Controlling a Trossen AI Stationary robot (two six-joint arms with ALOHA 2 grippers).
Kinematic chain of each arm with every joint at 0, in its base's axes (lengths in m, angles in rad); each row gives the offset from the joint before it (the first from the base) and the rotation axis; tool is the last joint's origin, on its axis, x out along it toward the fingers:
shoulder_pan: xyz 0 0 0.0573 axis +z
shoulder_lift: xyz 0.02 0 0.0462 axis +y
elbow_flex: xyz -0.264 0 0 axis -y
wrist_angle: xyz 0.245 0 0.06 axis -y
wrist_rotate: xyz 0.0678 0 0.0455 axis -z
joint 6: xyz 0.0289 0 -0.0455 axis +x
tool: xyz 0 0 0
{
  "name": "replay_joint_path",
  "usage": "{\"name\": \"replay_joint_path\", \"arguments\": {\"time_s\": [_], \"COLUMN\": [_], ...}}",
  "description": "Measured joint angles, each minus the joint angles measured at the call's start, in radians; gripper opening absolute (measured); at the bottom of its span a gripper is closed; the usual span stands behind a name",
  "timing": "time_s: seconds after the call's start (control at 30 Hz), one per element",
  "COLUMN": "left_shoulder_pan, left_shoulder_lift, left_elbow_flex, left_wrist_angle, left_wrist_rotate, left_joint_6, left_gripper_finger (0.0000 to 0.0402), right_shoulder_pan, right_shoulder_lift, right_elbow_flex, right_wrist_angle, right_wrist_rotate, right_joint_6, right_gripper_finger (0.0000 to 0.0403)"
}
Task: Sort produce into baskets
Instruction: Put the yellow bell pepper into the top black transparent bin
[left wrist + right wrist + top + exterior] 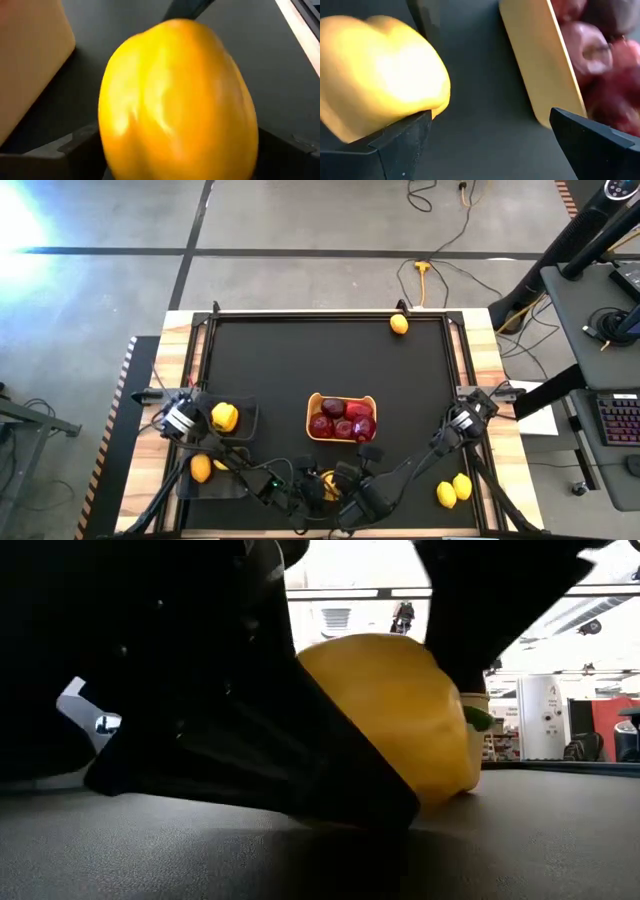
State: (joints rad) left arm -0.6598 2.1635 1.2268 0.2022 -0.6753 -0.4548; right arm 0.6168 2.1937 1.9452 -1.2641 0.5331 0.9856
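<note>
At the bottom centre of the high view both arms meet over a yellow bell pepper [328,483] that lies on the black table [300,360], just below the yellow-tan tray [312,402] holding dark red fruits [343,421]. The left gripper [175,150] has its fingers spread on either side of the pepper; whether they clamp it cannot be told. The right gripper [490,135] stands released, pepper beside one finger, tray edge near the other. Lemons [453,489] lie at lower right, another lemon [399,324] at the upper edge
</note>
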Motion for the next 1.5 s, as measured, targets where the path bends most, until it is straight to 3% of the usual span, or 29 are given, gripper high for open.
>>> {"name": "replay_joint_path", "arguments": {"time_s": [0.17, 0.3, 0.57, 0.77, 0.97, 1.07, 1.27, 1.4, 1.5], "left_shoulder_pan": [-0.003, -0.002, -0.035, -0.064, -0.063, -0.035, 0.099, 0.183, 0.211], "left_shoulder_lift": [0.005, -0.006, -0.169, -0.412, -0.635, -0.708, -0.83, -0.866, -0.872], "left_elbow_flex": [0.011, 0.015, 0.016, 0.018, 0.003, -0.03, -0.188, -0.316, -0.389], "left_wrist_angle": [0.005, -0.013, -0.258, -0.769, -1.404, -1.615, -1.635, -1.577, -1.48], "left_wrist_rotate": [-0.006, -0.006, -0.072, -0.121, -0.091, -0.02, 0.255, 0.347, 0.369], "left_joint_6": [0.001, 0.003, 0.002, -0.124, -0.509, -0.658, -0.709, -0.686, -0.656], "left_gripper_finger": [0.0359, 0.0321, 0.0307, 0.0307, 0.0307, 0.0307, 0.0307, 0.0307, 0.0335], "right_shoulder_pan": [-0.004, -0.004, 0.025, 0.078, 0.145, 0.159, 0.161, 0.157, 0.153], "right_shoulder_lift": [0.0, 0.0, 0.0, -0.014, -0.016, -0.016, -0.016, -0.016, -0.016], "right_elbow_flex": [-0.007, 0.002, 0.163, 0.247, 0.249, 0.247, 0.247, 0.247, 0.247], "right_wrist_angle": [0.059, 0.041, -0.262, -0.292, -0.296, -0.297, -0.298, -0.297, -0.298], "right_wrist_rotate": [0.001, -0.001, 0.004, 0.049, 0.096, 0.105, 0.125, 0.125, 0.125], "right_joint_6": [-0.041, -0.034, 0.081, 0.141, 0.239, 0.27, 0.27, 0.248, 0.223], "right_gripper_finger": [0.04, 0.04, 0.04, 0.04, 0.04, 0.04, 0.04, 0.04, 0.04]}}
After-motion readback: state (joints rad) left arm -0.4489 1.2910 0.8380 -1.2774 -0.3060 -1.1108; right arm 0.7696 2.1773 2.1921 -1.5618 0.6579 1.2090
